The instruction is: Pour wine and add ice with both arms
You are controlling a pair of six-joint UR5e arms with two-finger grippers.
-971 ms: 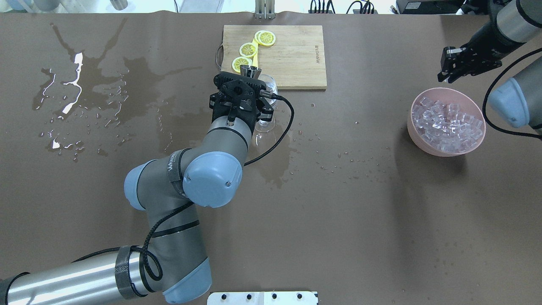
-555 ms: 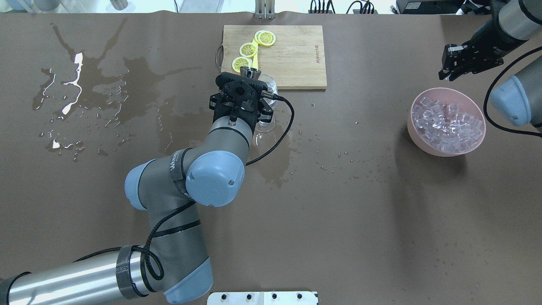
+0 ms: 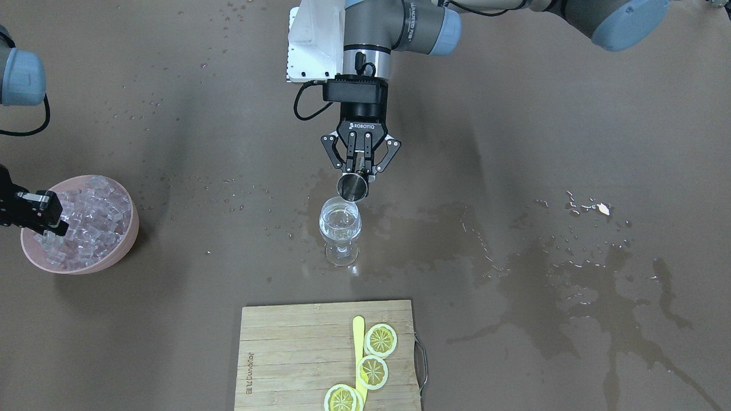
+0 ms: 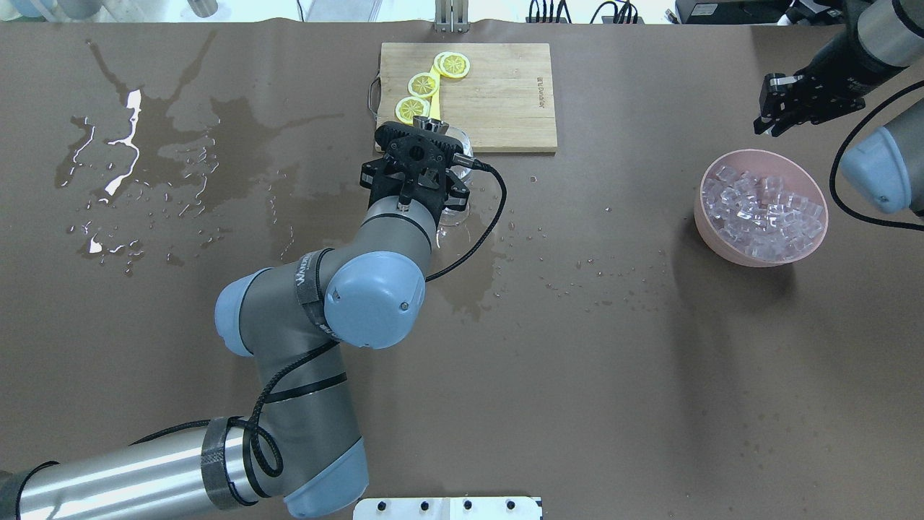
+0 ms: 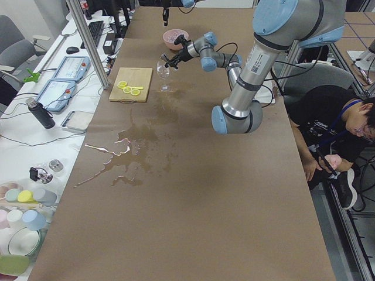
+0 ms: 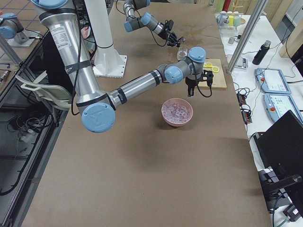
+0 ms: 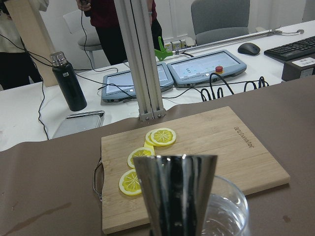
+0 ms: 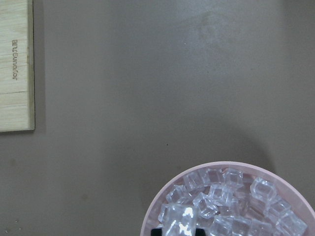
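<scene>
My left gripper (image 3: 360, 171) is shut on a steel jigger (image 3: 352, 187), tipped over a stemmed wine glass (image 3: 340, 228). The glass is at least half full of clear wine (image 3: 339, 224). The left wrist view shows the jigger (image 7: 174, 191) right above the glass rim (image 7: 231, 206). My right gripper (image 4: 769, 127) hangs above the far edge of a pink bowl (image 4: 758, 152) heaped with ice cubes (image 4: 761, 209). In the right wrist view its tips sit close together around one bright ice cube (image 8: 179, 221).
A wooden cutting board (image 4: 498, 101) with four lemon slices (image 4: 422, 84) lies just beyond the glass. Wet spill patches (image 4: 130, 144) cover the table's left half and the area around the glass. A white bracket (image 4: 447, 508) sits at the near edge.
My left gripper has barely moved, with the jigger over the glass. My right gripper has barely moved.
</scene>
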